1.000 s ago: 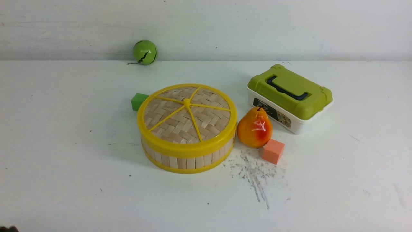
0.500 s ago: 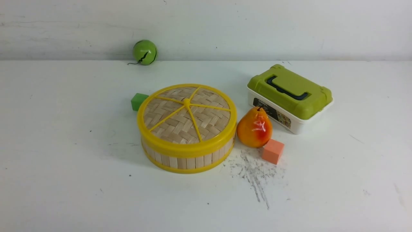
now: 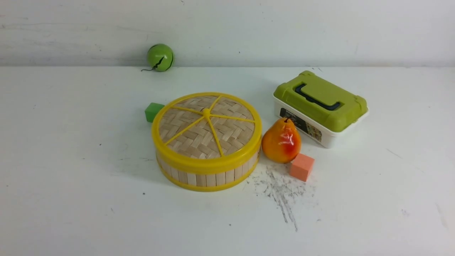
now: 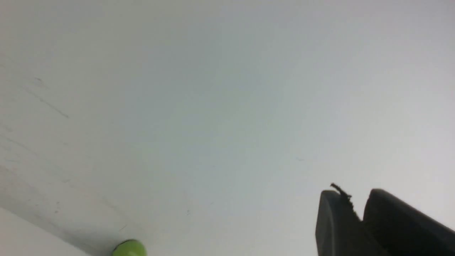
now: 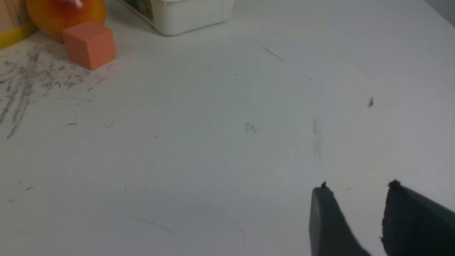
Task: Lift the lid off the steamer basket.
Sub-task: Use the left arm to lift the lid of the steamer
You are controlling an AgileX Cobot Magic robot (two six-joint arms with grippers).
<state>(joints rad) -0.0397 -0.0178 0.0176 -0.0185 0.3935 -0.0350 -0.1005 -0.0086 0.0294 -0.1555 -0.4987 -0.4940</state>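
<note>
Right gripper (image 5: 359, 186): fingers parted, empty, over the bare table (image 5: 227, 149). Left gripper (image 4: 352, 195): fingers slightly parted, nothing held. Neither shows in the front view. Steamer basket (image 3: 208, 176) stands mid-table, lid (image 3: 206, 128) seated squarely on it. Orange cube (image 3: 301, 167) and pear (image 3: 281, 140) sit just beside it on the right. Green cube (image 3: 153, 111) lies behind-left. Green ball (image 3: 160, 57) is farthest, at the wall.

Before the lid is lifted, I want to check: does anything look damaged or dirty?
The green ball at the back has a dark jagged line, like a crack. Dark scuff marks smear the table before the pear. The lid sits level.
</note>
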